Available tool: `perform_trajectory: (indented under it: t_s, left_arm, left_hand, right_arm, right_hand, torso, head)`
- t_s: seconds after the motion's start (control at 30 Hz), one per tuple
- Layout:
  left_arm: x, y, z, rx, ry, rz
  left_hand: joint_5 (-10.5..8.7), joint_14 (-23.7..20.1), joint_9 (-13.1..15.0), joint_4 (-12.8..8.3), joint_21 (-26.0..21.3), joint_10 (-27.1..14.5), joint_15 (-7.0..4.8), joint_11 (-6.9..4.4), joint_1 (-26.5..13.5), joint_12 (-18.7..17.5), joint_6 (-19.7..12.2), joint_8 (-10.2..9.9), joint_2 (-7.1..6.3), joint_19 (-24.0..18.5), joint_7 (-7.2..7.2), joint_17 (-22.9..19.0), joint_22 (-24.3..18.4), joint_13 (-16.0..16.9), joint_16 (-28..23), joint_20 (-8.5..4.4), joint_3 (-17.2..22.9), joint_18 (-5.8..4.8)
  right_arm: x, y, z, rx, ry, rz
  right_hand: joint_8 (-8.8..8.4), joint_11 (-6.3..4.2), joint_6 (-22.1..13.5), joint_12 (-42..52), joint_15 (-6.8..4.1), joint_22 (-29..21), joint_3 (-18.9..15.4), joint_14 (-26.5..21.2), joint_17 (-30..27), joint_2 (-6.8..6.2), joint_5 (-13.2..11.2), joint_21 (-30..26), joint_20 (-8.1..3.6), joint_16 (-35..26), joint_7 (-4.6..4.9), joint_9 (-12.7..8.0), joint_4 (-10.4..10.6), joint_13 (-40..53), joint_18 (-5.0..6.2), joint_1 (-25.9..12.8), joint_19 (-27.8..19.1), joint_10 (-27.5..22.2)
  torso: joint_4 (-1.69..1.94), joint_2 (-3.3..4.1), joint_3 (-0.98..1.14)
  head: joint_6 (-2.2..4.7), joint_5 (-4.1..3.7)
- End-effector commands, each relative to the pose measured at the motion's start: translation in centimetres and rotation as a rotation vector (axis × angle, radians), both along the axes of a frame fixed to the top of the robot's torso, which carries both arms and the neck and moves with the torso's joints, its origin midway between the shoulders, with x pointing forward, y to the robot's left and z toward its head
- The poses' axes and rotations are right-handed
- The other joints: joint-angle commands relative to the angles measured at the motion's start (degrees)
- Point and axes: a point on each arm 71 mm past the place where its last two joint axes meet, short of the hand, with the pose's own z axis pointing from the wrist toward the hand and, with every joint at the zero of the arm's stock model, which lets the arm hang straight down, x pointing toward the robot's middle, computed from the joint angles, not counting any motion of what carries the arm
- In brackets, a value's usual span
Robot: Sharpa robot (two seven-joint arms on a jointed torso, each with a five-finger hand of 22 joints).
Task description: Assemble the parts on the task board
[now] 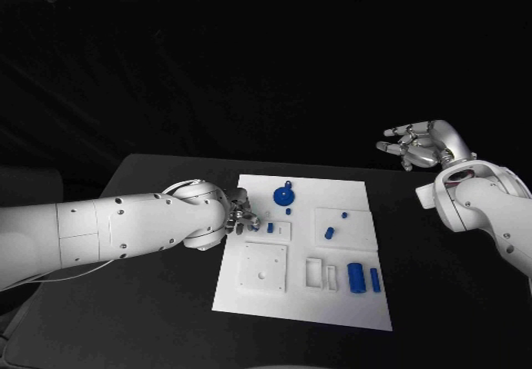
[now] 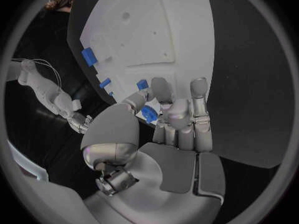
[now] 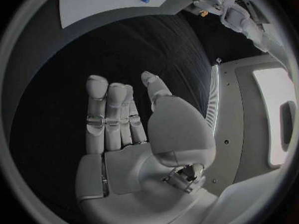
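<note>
Pinching a small blue part (image 2: 149, 114) in the left hand (image 1: 242, 215), low over the task board's (image 1: 344, 307) left side, ready to fit. Right hand (image 1: 427, 143) partly open, holding nothing, well off the board.

A black counter (image 1: 155, 307) fills the middle and lower part of the head view, its far edge running across the upper middle of the frame. Directly on it, at the centre, lies the white task board (image 1: 305, 304), a rectangular plate with its long side running away from the robot.
</note>
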Motion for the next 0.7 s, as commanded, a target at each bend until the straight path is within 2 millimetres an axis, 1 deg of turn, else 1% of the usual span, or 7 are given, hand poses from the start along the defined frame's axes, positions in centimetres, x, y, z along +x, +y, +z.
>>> perform_trajectory:
  t_s: [0.03,0.17,0.4,0.7]
  left_arm:
    - [-0.23,-0.18,-0.42,0.017,0.034,-0.020]
    - [-0.24,-0.17,-0.47,0.022,0.039,-0.024]
    - [-0.29,-0.14,-0.55,0.030,0.051,-0.032]
    - [-0.32,-0.05,-0.60,0.037,0.059,-0.036]
  left_hand:
    - [0.25,0.2,0.1,-7.3,0.3,0.9,-0.11,-2.03,0.1,0.3,6.5,0.3,0.63,0.1,-5.53,0.0,1.1,-0.1,0.0,0.09,7.0,0.81]
    - [0.25,0.1,0.2,-7.3,0.3,0.8,-0.12,-2.01,0.1,0.3,6.4,0.4,0.66,0.0,-5.51,0.0,1.1,-0.1,-0.1,0.06,7.0,0.80]
    - [0.25,0.1,0.3,-7.4,0.3,0.8,-0.11,-2.02,0.1,0.2,6.4,0.3,0.70,0.0,-5.50,0.0,1.0,-0.1,-0.2,0.06,7.0,0.79]
    - [0.30,0.1,0.4,-7.4,0.3,0.8,-0.13,-2.04,0.2,0.2,6.4,0.3,0.70,0.0,-5.50,0.0,1.1,-0.1,-0.2,0.04,7.1,0.80]
  right_arm:
    - [0.00,0.18,0.03,-0.011,-0.001,0.016]
    - [0.00,0.17,0.03,-0.011,-0.001,0.016]
    - [0.02,0.14,0.00,-0.011,0.000,0.016]
    - [0.03,0.12,-0.03,-0.012,0.002,0.016]
  right_hand:
    - [0.25,0.27,-0.3,0.0,0.25,2.9,0.2,-0.3,-0.1,-0.31,0.2,0.1,0.13,0.2,0.05,-0.1,-0.1,-0.1,0.35,-0.1,0.2,-0.1]
    - [0.25,0.27,-0.3,0.0,0.25,2.9,0.2,-0.3,-0.1,-0.31,0.2,0.1,0.13,0.2,0.05,-0.1,-0.1,-0.1,0.35,-0.1,0.2,-0.1]
    - [0.25,0.27,-0.3,0.0,0.25,2.9,0.2,-0.3,-0.1,-0.31,0.2,0.1,0.13,0.2,0.05,-0.1,-0.1,-0.1,0.35,-0.1,0.2,-0.1]
    - [0.25,0.27,-0.3,0.0,0.25,2.9,0.2,-0.3,-0.1,-0.31,0.2,0.1,0.13,0.2,0.05,-0.1,-0.1,-0.1,0.35,-0.1,0.2,-0.1]
  torso:
    - [-0.01,0.01,-0.01]
    - [-0.01,-0.01,-0.05]
    - [0.01,-0.01,-0.05]
    - [0.01,0.01,-0.06]
  head:
    - [-0.09,-0.03]
    - [-0.13,-0.02]
    - [-0.27,0.00]
    - [-0.28,0.05]
